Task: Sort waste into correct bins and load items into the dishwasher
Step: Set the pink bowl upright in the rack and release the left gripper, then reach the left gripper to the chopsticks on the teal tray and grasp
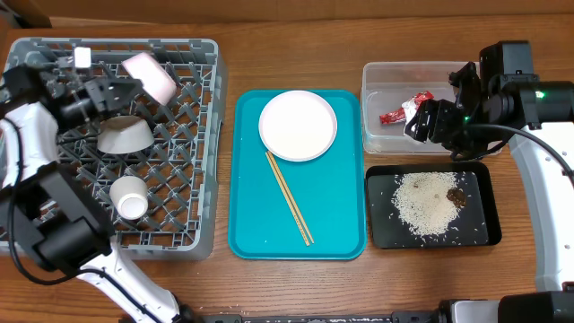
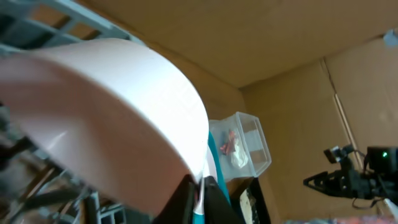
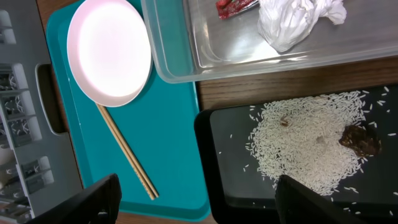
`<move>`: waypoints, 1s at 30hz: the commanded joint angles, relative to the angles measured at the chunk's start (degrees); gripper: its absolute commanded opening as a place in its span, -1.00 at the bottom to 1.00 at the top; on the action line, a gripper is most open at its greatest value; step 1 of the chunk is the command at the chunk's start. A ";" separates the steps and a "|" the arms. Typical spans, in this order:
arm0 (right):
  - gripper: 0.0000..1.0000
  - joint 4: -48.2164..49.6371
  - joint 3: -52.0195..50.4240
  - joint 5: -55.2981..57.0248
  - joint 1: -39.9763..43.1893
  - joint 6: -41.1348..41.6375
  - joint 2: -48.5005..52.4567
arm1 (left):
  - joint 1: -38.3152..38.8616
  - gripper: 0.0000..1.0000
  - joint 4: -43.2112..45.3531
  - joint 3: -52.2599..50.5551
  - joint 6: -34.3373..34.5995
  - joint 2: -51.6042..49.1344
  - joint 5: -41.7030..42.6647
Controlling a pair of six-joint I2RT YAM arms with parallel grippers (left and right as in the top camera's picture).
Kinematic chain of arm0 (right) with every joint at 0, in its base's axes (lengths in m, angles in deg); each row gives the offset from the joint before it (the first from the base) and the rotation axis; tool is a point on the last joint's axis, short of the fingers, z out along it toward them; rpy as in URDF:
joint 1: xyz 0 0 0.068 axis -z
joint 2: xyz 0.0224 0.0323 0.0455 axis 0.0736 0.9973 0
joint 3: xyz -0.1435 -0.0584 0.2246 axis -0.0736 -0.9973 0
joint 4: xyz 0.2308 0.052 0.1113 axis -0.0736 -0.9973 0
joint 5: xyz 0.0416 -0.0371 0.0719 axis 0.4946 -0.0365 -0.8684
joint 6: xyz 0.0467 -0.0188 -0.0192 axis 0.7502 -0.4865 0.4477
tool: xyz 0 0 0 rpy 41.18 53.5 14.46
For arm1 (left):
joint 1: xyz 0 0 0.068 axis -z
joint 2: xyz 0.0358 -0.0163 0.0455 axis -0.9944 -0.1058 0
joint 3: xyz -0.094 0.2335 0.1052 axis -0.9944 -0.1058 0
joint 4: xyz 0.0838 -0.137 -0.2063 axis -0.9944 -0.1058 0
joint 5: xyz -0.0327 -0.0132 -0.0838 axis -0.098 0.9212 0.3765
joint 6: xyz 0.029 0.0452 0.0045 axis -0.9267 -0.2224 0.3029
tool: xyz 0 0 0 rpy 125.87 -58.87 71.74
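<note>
My left gripper (image 1: pixel 126 88) is shut on the rim of a pale pink plate (image 1: pixel 151 76), held on edge over the grey dish crate (image 1: pixel 193 135); the pinched rim fills the left wrist view (image 2: pixel 106 106). A bowl (image 1: pixel 124 135) and a small cup (image 1: pixel 130 197) sit in the crate. A second plate (image 1: pixel 298 124) and chopsticks (image 1: pixel 289 197) lie on the teal tray (image 1: pixel 260 224). My right gripper (image 1: pixel 430 126) is open and empty over the near edge of the clear tub (image 1: pixel 369 135), which holds the red wrapper (image 3: pixel 233 6) and tissue (image 3: pixel 292 22). Rice (image 3: pixel 311 143) and a brown scrap (image 3: pixel 359 140) lie in the black tray (image 3: pixel 230 180).
The crate, teal tray and the two bins stand side by side on a wooden table. The black tray (image 1: pixel 381 229) lies directly in front of the clear tub. Brown cardboard walls stand behind the table (image 2: pixel 280 37).
</note>
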 commanded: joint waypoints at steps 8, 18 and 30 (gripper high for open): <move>0.62 0.15 0.37 0.57 0.11 -0.28 -0.37 | -6.91 0.14 -9.27 0.33 -3.80 -0.07 -0.90; 0.62 0.09 0.37 0.57 0.11 -0.31 -0.37 | -6.08 1.00 -11.67 0.33 -7.06 9.81 -2.29; 0.80 -1.36 0.37 8.70 0.11 -0.26 -0.37 | 13.05 1.00 -17.29 0.33 9.49 25.07 -46.23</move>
